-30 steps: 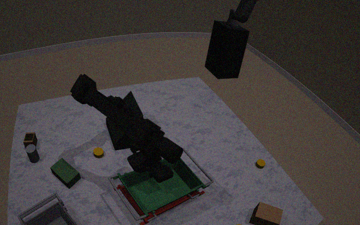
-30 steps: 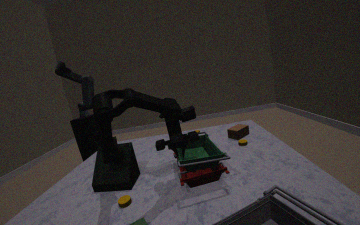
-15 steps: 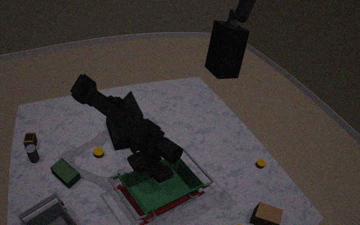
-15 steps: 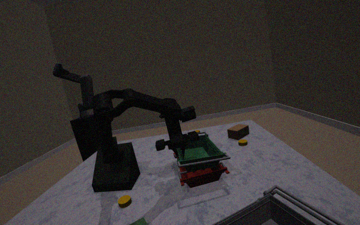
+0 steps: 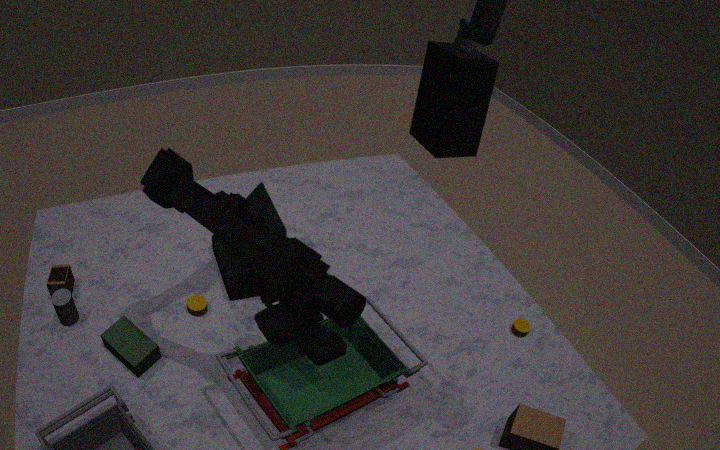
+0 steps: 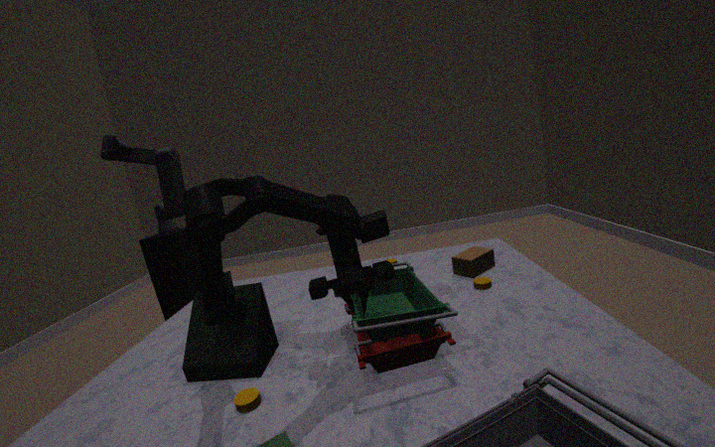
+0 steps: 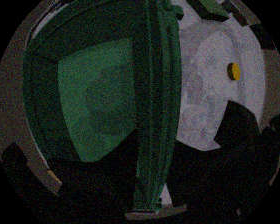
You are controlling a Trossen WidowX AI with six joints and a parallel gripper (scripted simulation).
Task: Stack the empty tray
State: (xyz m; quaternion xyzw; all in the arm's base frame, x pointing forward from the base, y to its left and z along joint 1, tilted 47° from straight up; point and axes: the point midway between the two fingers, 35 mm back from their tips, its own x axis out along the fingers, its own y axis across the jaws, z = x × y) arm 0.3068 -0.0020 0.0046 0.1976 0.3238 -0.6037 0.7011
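An empty green tray sits directly over a red tray, looking roughly level. Its own wire bars stand out past its ends. The gripper is shut on the green tray's wall toward the arm's base, one finger inside and one outside. The red tray stands on the table; its rim shows below the green one. Grey wire pieces show at its rim, but most of its bars and its load are hidden. I cannot tell whether the green tray touches the red tray's bars.
A grey tray stands apart at the front. A green block, a dark cylinder and a small open box lie to the left. A brown block and yellow discs are around the trays.
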